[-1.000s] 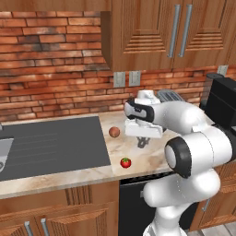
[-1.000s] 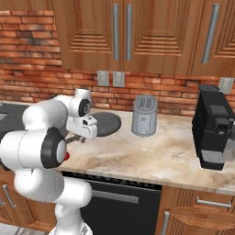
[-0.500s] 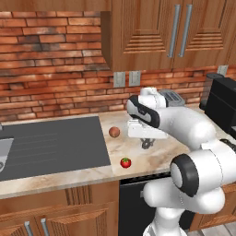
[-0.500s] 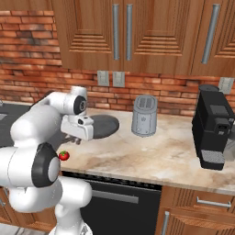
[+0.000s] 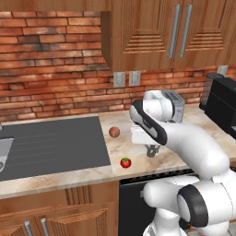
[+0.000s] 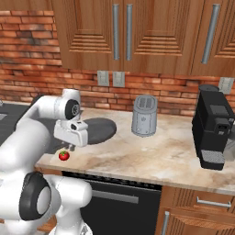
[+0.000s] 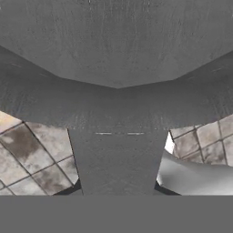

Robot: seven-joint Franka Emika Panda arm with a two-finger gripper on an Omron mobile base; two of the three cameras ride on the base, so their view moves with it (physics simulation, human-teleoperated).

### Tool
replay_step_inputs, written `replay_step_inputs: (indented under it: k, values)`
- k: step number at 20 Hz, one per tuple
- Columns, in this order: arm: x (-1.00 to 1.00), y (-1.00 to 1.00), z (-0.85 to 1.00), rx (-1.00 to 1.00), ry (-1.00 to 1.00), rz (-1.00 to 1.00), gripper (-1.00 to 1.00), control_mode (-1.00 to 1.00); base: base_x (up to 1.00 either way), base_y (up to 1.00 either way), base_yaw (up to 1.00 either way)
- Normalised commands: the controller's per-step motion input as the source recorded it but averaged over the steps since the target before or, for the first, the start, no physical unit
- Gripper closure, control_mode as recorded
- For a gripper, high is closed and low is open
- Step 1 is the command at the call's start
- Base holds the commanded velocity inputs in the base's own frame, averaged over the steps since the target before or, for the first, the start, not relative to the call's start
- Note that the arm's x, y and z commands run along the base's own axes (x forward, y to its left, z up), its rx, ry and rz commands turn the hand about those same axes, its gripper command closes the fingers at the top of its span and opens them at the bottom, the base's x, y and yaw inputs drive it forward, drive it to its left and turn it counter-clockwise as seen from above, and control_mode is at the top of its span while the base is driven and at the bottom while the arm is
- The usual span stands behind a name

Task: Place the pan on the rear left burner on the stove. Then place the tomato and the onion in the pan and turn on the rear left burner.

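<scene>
When read from the left in the left base view: dark sink counter [image 5: 50, 145], then onion [image 5: 114, 132] on the marble counter [image 5: 94, 173] just beside it, tomato [image 5: 125, 162] nearer the front edge. Right of the tomato, gripper [image 5: 151, 150] pointing down, pinched narrow on the short handle of the pan [image 6: 98, 128]; cannot tell whether lifted or resting. Farther right, toaster [image 5: 174, 105] and black coffee machine [image 5: 224, 108].
</scene>
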Motion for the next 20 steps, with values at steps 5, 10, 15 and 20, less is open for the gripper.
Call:
replay_step_inputs:
  k: [5, 10, 15, 20]
  values:
    - [-0.1, 0.0, 0.23, 0.0, 0.01, 0.0, 1.0, -1.0, 0.0, 0.0, 0.0]
    - [0.0, 0.0, 0.11, 0.0, 0.05, 0.0, 1.0, -1.0, 0.0, 0.0, 0.0]
    - [-0.03, 0.0, 0.04, 0.0, 0.04, 0.0, 1.0, -1.0, 0.0, 0.0, 0.0]
    - [-0.02, 0.0, 0.03, 0.0, 0.05, 0.0, 1.0, -1.0, 0.0, 0.0, 0.0]
